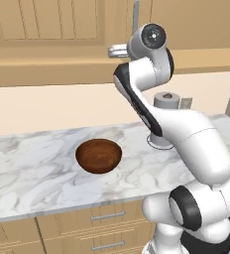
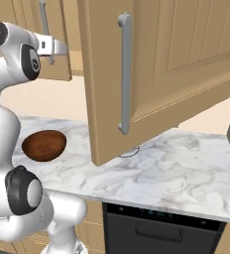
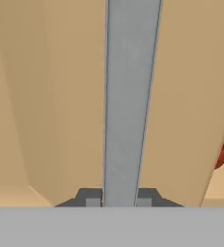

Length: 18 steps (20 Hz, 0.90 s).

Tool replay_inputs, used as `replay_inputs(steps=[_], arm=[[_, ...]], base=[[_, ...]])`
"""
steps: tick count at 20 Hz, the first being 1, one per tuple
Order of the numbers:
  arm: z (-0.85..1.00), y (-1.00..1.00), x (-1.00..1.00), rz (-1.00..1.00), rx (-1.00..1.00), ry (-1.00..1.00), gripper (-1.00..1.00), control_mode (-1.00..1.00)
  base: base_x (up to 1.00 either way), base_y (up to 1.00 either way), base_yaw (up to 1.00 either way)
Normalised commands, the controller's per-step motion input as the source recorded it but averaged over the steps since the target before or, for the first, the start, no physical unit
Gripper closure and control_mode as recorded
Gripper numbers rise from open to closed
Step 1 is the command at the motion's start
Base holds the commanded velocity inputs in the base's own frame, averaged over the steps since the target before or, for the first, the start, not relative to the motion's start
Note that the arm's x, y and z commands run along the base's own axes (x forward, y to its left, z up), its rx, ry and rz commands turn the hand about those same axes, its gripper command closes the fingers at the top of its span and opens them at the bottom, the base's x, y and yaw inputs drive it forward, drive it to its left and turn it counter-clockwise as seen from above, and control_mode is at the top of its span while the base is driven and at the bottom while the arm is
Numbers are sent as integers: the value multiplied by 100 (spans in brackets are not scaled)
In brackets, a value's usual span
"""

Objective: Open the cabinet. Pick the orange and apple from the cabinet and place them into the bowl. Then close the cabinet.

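My gripper (image 3: 119, 200) is shut on the long grey bar handle (image 3: 128, 96) of a cabinet door (image 3: 61, 96); a dark fingertip sits on each side of the bar. In the right base view the gripper (image 2: 49, 47) holds that handle (image 2: 44, 22) high at the upper left. Past the door's edge a sliver of the red apple (image 3: 221, 155) shows inside the cabinet. The orange is hidden. The dark reddish-brown wooden bowl (image 1: 98, 155) (image 2: 44, 145) sits on the marble counter, below and left of the arm, with nothing in it.
Another cabinet door (image 2: 176, 59) with its own bar handle (image 2: 124, 74) stands swung wide open over the counter (image 2: 176, 168). A grey cylindrical stand (image 1: 165, 100) sits behind the arm. Drawers (image 1: 107, 216) and a black appliance (image 2: 156, 228) lie under the counter.
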Motion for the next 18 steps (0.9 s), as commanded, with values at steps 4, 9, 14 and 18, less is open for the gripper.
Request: replay_inputs(steps=[4,9,14,18], arm=[[0,18,-92,-10,0,-2,100,-100],[0,17,-92,-11,0,0,100,-100],[0,11,-81,-9,0,0,100,-100],[0,10,-44,-7,0,1,100,-100]], base=[[0,0,0],[0,0,0],[0,0,0],[0,0,0]])
